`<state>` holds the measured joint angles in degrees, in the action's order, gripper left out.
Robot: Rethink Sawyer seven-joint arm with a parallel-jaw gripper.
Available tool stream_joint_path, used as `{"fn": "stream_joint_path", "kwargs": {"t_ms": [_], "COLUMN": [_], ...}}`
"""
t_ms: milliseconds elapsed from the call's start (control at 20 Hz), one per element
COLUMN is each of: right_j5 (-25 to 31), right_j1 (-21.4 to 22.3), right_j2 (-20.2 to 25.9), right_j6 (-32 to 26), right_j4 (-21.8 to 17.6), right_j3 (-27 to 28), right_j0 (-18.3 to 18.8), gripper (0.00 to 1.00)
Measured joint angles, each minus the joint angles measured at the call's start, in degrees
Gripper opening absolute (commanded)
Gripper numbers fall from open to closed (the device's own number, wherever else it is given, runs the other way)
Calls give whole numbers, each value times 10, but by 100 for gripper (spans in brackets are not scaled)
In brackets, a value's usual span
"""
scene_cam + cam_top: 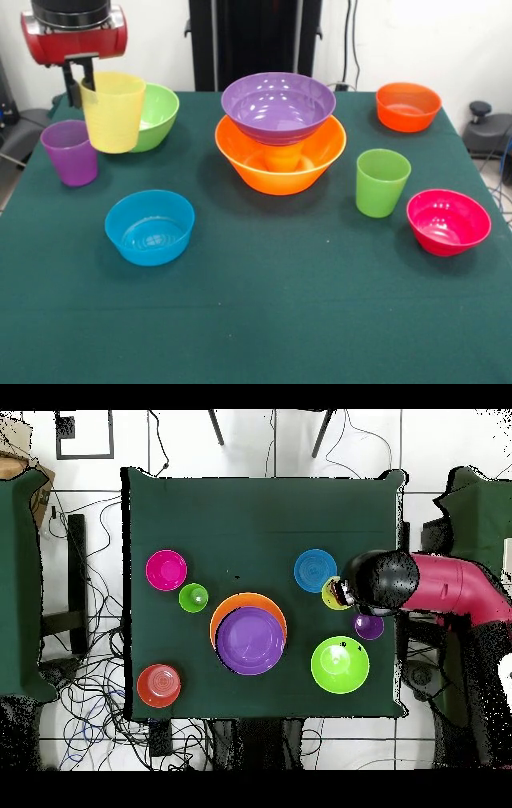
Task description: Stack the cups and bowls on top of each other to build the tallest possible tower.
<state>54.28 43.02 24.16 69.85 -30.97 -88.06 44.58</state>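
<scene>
My gripper [82,86] is shut on the rim of the pale yellow cup [114,112] and holds it above the table's left side, in front of the light green bowl [156,116]. It also shows in the overhead view [340,592] with the yellow cup [331,596]. The tower stands mid-table: the purple bowl [278,106] rests on the orange cup, which stands in the large orange-yellow bowl [280,172]. The purple cup [70,152] stands upright just left of the held cup. The green cup [382,182] stands right of the tower.
The blue bowl [150,226] sits front left, the pink-red bowl [448,222] front right and the orange-red bowl [408,106] at the far right. The robot's black pedestal [254,40] stands behind the tower. Cables lie on the floor round the table [260,514].
</scene>
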Motion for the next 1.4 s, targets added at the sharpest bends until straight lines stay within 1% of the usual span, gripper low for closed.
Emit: {"fn": "stream_joint_path", "kwargs": {"t_ms": [250, 700, 800, 950, 1000, 1400], "right_j5": [-19, -58, -61, -62, -62, -62], "right_j1": [8, 40, 44, 60, 72, 121], "right_j2": [-7, -27, -27, -27, -27, -27], "right_j6": [0, 0, 0, 0, 0, 0], "right_j4": [0, 0, 1, 14, 25, 51], "right_j3": [-28, -108, -117, -137, -147, -158], "right_j0": [0, -3, -3, -1, -1, -4], "gripper": [0, 0, 0, 0, 0, 0]}}
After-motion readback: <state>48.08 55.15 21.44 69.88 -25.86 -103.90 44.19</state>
